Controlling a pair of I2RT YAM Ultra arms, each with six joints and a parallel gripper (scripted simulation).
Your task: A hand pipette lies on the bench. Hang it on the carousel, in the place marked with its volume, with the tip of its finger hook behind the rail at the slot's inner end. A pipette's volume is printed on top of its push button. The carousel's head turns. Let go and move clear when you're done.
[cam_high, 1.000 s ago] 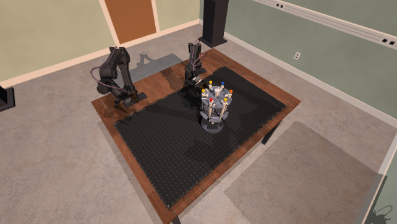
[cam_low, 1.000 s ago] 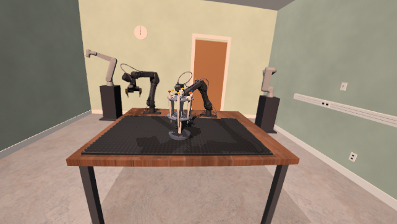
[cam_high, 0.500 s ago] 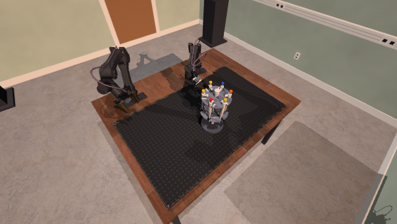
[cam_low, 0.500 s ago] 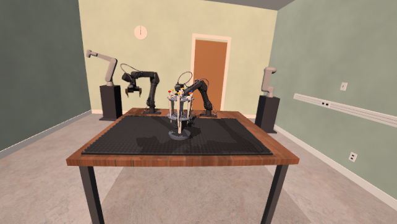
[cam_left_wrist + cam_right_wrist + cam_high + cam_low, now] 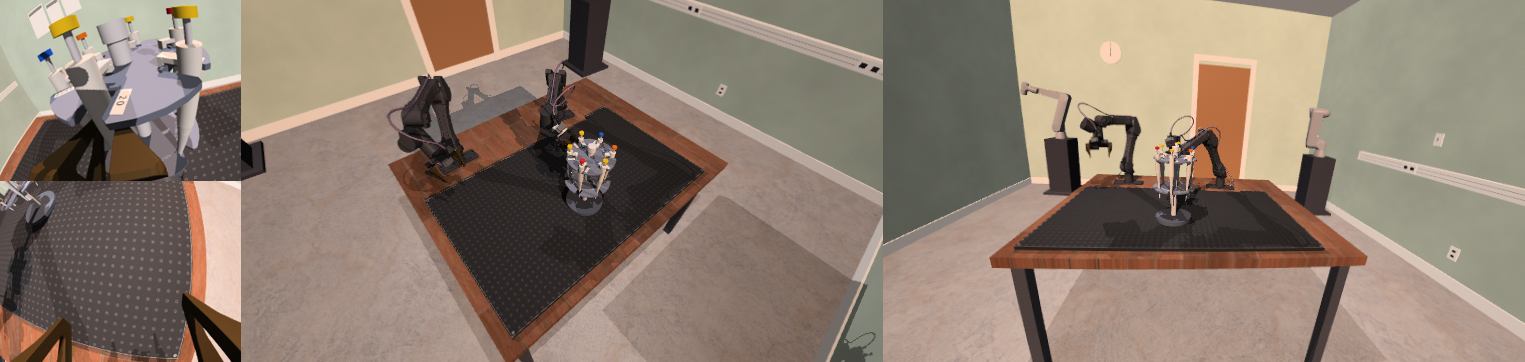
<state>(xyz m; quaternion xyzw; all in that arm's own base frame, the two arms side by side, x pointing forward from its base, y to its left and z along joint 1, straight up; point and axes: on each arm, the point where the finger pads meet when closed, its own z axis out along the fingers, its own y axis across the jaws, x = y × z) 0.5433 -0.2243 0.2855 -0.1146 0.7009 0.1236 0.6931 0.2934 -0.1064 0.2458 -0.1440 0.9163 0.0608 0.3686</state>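
The left gripper [image 5: 569, 141] [image 5: 110, 118] is closed around the yellow-buttoned pipette [image 5: 581, 133] [image 5: 1178, 143] [image 5: 90, 77], which stands at the carousel [image 5: 584, 206] [image 5: 1173, 219] [image 5: 158, 89] [image 5: 48, 205] beside the "20" label [image 5: 120, 102]; the right gripper [image 5: 454, 173] [image 5: 1100, 156] [image 5: 120, 313] is wide open and empty. Hanging seems in hand, though I can't confirm the hook's seating; next, settle it behind the rail, then release gently.

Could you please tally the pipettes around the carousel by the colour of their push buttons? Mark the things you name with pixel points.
Yellow buttons [image 5: 605, 161] [image 5: 1171, 150] [image 5: 185, 12]: 3
Red button [image 5: 582, 161] [image 5: 1157, 148] [image 5: 170, 10]: 1
Blue button [image 5: 601, 134] [image 5: 1192, 148] [image 5: 45, 55]: 1
Orange button [image 5: 614, 147] [image 5: 82, 36]: 1
Total: 6
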